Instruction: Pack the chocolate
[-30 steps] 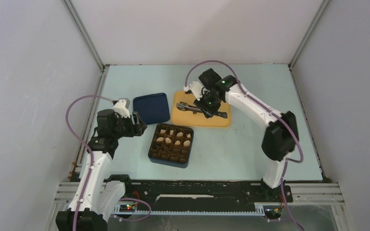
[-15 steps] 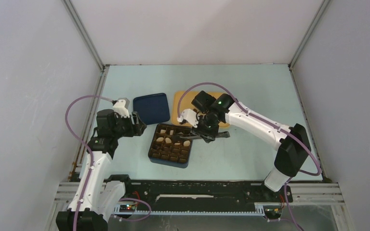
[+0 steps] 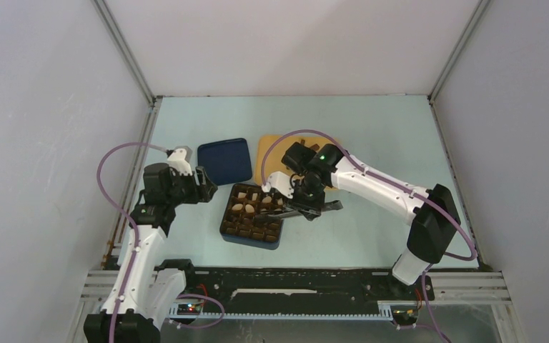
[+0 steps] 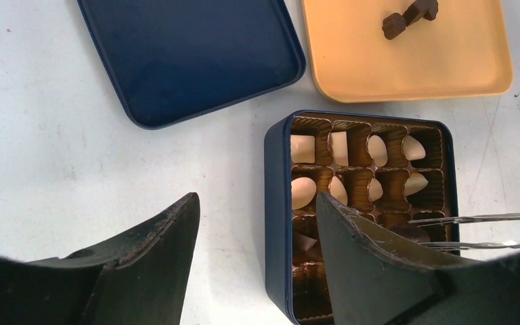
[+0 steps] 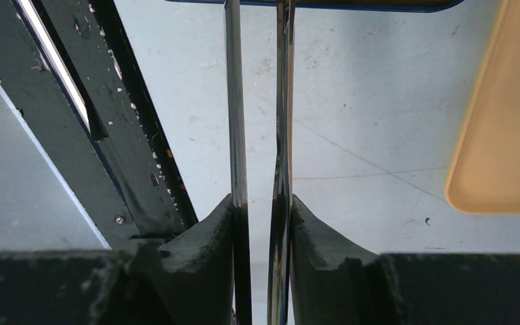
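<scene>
Right hand (image 5: 261, 206) clamped on tweezers (image 4: 474, 218), tips over chocolate (image 4: 302, 149) in box (image 4: 275, 203); left hand (image 4: 256, 203) apart.

Cream-white pieces (image 4: 302, 148): eight, one per cell, filling the top two rows of the brown insert in the dark blue box (image 4: 275, 203).
Shapes: two squared blocks at the left of the top row; the others rounded or domed.
Dark brown pieces (image 4: 409, 13): several, some touching, on the orange tray (image 4: 447, 68) around its middle and near its far edge.
Lower rows: too shadowed to tell chocolate from insert.
</scene>
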{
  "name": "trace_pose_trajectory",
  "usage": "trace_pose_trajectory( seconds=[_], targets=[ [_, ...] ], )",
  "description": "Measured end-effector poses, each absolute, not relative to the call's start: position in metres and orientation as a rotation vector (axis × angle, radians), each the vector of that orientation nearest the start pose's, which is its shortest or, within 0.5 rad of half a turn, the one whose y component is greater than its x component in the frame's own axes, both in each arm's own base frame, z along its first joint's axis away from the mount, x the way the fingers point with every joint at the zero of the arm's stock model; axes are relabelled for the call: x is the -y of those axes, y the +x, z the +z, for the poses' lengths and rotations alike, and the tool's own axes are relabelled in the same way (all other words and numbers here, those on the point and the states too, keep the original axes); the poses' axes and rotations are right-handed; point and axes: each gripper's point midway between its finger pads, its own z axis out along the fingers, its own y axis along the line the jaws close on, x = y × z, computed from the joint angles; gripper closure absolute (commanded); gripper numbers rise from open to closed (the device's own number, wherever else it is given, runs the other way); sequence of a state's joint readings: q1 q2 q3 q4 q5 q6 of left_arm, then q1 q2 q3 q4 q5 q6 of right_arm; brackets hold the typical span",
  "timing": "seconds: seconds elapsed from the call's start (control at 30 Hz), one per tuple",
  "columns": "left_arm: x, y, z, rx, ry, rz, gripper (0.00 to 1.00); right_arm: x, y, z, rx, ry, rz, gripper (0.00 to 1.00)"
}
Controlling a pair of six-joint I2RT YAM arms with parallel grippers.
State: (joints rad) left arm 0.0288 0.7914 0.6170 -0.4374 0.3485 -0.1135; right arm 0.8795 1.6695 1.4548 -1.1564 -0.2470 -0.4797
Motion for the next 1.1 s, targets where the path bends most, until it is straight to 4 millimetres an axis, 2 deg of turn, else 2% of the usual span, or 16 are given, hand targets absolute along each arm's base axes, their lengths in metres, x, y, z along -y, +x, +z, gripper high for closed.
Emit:
trace_pose_trajectory(
  seconds=[0.33, 0.47, 0.6, 0.8, 0.87, 1.0, 1.1],
  targets=[
    [0.057, 0.259, 0.148, -2.168, 0.044, -0.427, 0.32, -0.255, 0.178, 0.131, -2.283, -1.905, 0.413, 0.63],
    [0.057, 0.259, 0.148, -2.168, 0.044, -0.427, 0.32, -0.253, 0.188, 0.137, -2.290, -1.860, 0.418, 0.63],
    [0.057, 0.259, 0.148, -2.168, 0.044, -0.427, 0.32, -0.245, 0.221, 0.150, -2.297, -1.716, 0.393, 0.63],
    [0.057, 0.259, 0.148, -2.168, 0.046, -0.432, 0.32, -0.202, 0.291, 0.163, -2.365, -1.373, 0.256, 0.61],
    [0.057, 0.259, 0.148, -2.168, 0.046, -0.432, 0.32, -0.189, 0.308, 0.163, -2.382, -1.297, 0.200, 0.61],
    [0.058, 0.259, 0.149, -2.167, 0.047, -0.436, 0.32, -0.175, 0.327, 0.158, -2.408, -1.212, 0.143, 0.60],
    [0.059, 0.258, 0.149, -2.167, 0.051, -0.443, 0.32, -0.167, 0.337, 0.146, -2.438, -1.178, 0.109, 0.60]
  ],
)
